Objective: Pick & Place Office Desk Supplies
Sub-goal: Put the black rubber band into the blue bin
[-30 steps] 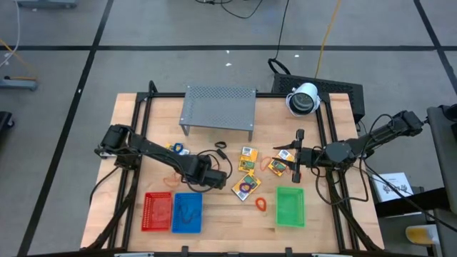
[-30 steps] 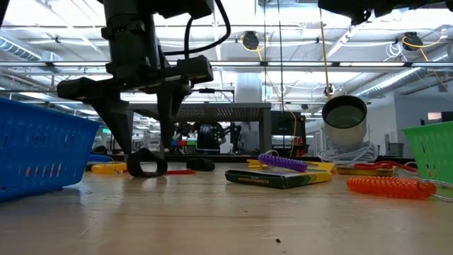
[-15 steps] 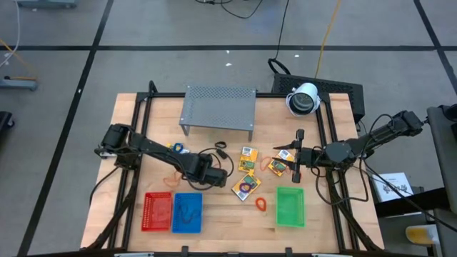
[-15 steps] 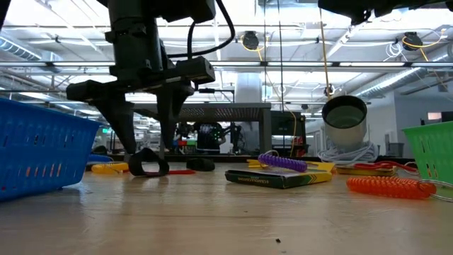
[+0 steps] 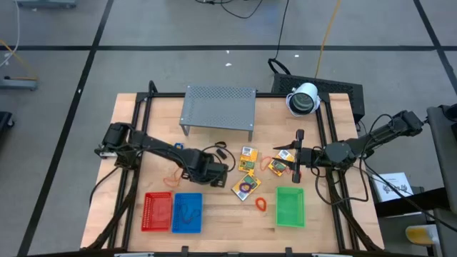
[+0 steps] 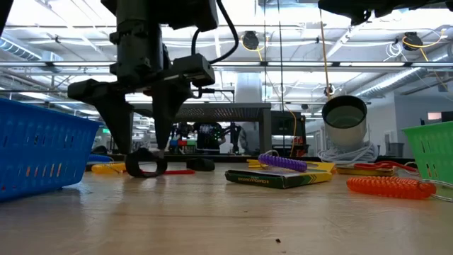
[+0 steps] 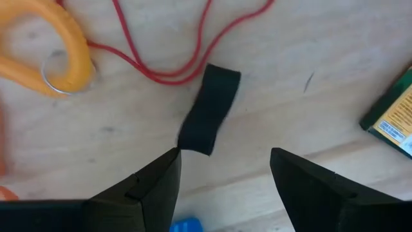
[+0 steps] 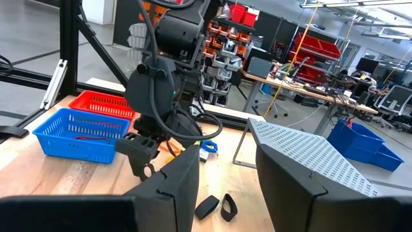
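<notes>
High view: the left gripper [image 5: 216, 169] hovers mid-table near the small black clip [image 5: 221, 145]. Low view: its jaws straddle a black clip, wide open, empty. Left wrist view: closing off-centre could squirt the black folded clip [image 7: 209, 108] away or snag the thin red rubber-band loop [image 7: 161, 58]. The right gripper [image 5: 295, 158] waits open

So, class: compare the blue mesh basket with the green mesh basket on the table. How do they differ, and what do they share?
Colour: the blue mesh basket is blue, the green mesh basket is green.
Place: the blue one sits beside a red mesh basket, touching or nearly so; the green one stands alone, toward the right arm's side.
Contents: the blue one holds thin dark loops; the green one looks empty.
Shared: both are rectangular mesh baskets along the table's near edge.
</notes>
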